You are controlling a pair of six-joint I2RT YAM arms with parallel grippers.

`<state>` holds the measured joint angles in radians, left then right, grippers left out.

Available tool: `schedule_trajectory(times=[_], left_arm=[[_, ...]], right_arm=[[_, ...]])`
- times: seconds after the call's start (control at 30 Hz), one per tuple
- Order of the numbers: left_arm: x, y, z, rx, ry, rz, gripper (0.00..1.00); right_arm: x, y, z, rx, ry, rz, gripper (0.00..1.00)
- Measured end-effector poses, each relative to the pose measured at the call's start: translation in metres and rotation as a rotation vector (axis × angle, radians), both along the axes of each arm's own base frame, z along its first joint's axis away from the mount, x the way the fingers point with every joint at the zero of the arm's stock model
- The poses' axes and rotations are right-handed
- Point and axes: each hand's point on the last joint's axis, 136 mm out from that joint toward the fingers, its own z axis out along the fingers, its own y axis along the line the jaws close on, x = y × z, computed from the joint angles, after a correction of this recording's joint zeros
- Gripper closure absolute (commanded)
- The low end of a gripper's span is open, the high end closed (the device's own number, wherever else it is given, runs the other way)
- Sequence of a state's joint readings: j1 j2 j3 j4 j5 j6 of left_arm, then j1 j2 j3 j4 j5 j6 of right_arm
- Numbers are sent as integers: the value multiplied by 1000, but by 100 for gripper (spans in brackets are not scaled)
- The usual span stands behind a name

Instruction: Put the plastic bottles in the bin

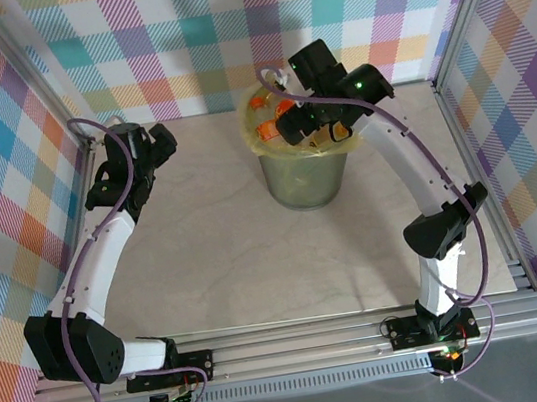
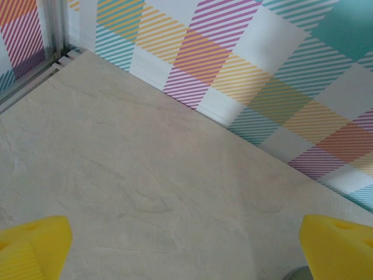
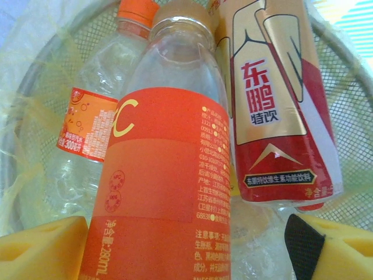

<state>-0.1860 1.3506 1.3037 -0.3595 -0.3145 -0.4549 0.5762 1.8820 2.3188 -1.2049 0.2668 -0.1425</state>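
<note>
1. R gripper [image 3: 186,251]: the yellow fingers [image 3: 41,248] stand apart, released. The orange-label bottle [image 3: 163,175] lies btw them. One pad looks to be touching its side and the other pad is apart from it, so there is no grasp.
2. In the top cam this gripper hangs directly over the mouth of the bin [image 1: 301,181], pointing down into it.
3. Orange-label bottle: clear plastic w/ tan cap, inside the bin, cap end pointing away from the gripper.
4. Red-gold label bottle [image 3: 277,116]: inside the bin, just beside the orange-label bottle, side by side.
5. Orange-cap bottle [image 3: 87,122]: clear, a bit crushed, small orange label; inside the bin, on the other side of the orange-label bottle.
6. Bag liner [image 1: 251,135]: yellowish, thin, folded over the rim of the bin.
7. L gripper [image 2: 186,251]: fingers fully spread, released, over the table [image 2: 145,175].
8. In the top cam the L gripper is well apart from the bin, on its left side, close to the checkered wall [image 2: 233,58] behind the bin.
</note>
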Motion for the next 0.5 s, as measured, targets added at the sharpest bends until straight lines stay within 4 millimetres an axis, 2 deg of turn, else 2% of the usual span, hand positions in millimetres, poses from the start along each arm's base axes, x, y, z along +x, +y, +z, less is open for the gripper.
schedule_trajectory(times=[0.07,0.17,0.3,0.5], left_arm=[[0,0,0,0,0,0,0],[0,0,1,0,-1,0,0],[-3,1,5,-1,-11,1,0],[-6,1,11,-4,-26,1,0]], right_arm=[[1,-2,0,-7,-5,-7,13],[1,-3,1,-12,-8,-11,23],[1,-7,1,-24,-16,-29,28],[-10,-19,-5,-52,-5,-44,33]])
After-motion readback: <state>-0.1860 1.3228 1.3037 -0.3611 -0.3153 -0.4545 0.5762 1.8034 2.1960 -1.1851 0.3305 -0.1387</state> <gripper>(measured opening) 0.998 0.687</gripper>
